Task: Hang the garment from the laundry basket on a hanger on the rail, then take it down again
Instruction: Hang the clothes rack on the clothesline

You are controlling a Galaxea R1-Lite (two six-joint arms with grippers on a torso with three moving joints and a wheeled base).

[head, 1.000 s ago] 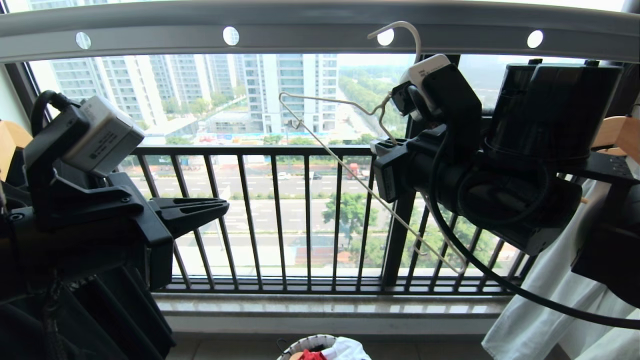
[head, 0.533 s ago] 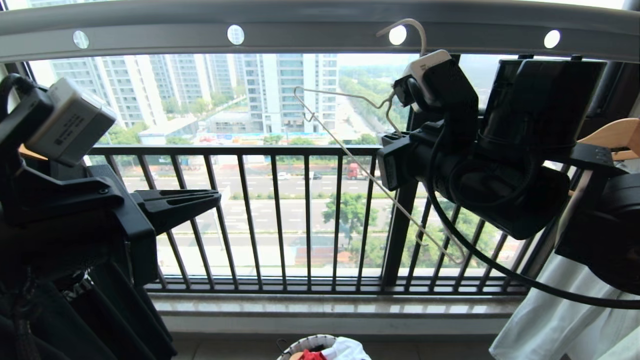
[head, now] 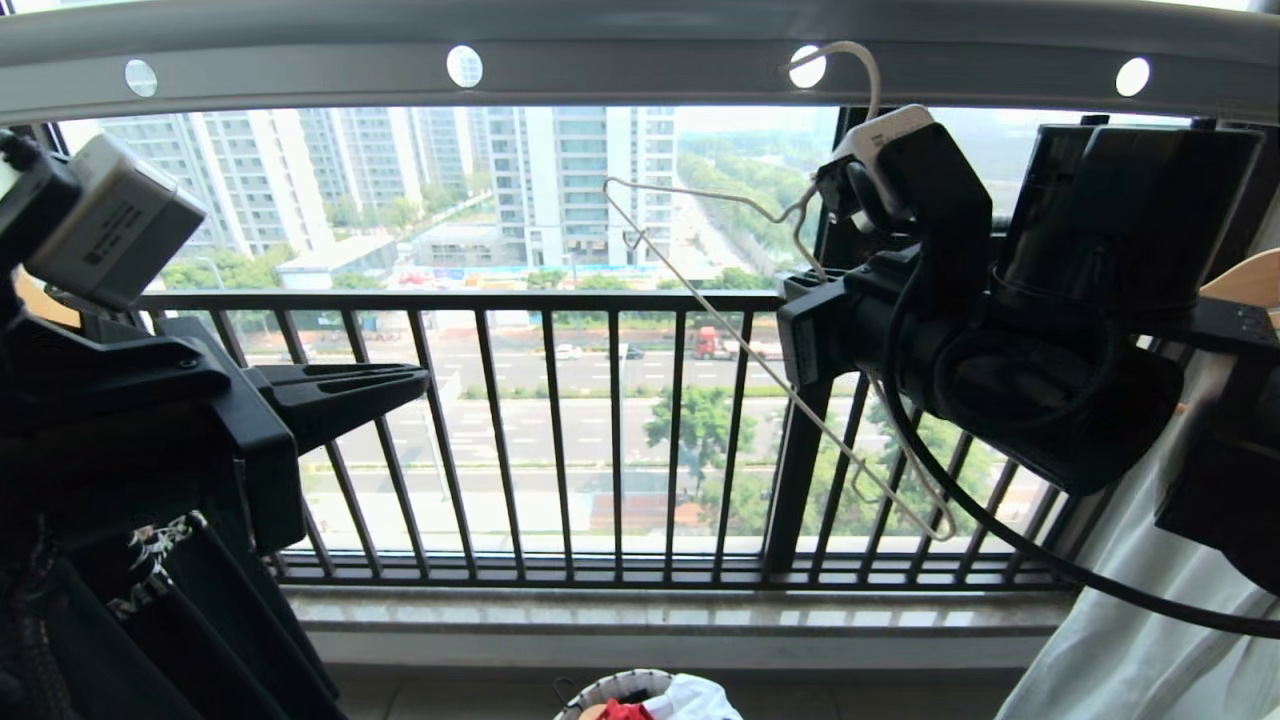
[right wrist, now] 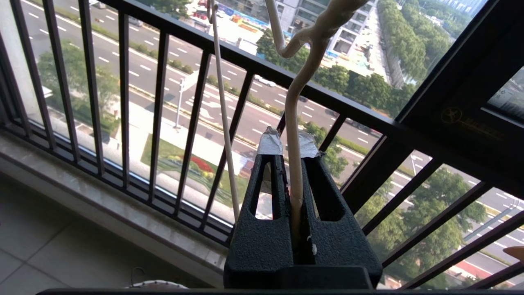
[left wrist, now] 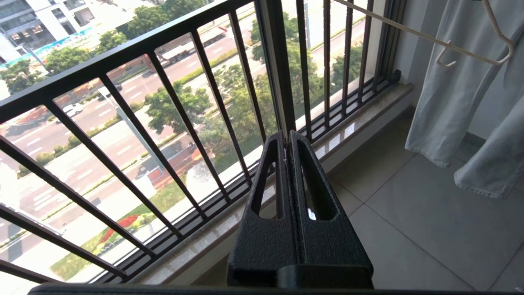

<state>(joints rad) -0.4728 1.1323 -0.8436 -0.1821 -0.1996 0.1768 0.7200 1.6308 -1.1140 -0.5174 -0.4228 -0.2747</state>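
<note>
- At the bottom edge of the head view, the laundry basket (head: 612, 690) sits on the floor below the window sill, only its white-and-dark woven rim showing.
- Inside it lies the garment (head: 624, 711), a scrap of red, with a white cloth (head: 694, 699) bunched just beside it in the same basket.
- Well above the basket, the right gripper (head: 802, 290) has its jaws clenched on the hanger (head: 700, 300), grasping the wire just below the twisted neck; the right wrist view shows the wire running up between the two taped fingertips (right wrist: 269, 143).
- The hanger is tilted, one end high toward the window and the other slanting down past the right arm; its hook reaches up to the rail (head: 620, 60), crossing in front of one round hole. Whether the hook rests on the rail I cannot tell.
- The hanger is bare, so the garment is far below both sets of jaws and touches neither.
- The left gripper (head: 420, 378) is at the left of the head view, level with the black window railing (head: 560, 430), jaws pressed together on nothing, as the left wrist view confirms.
- A pale hanging cloth (left wrist: 462, 102) drapes at the right side, near the hanger's low end.
- Dark clothing (head: 150, 620) hangs low beneath the left arm.
</note>
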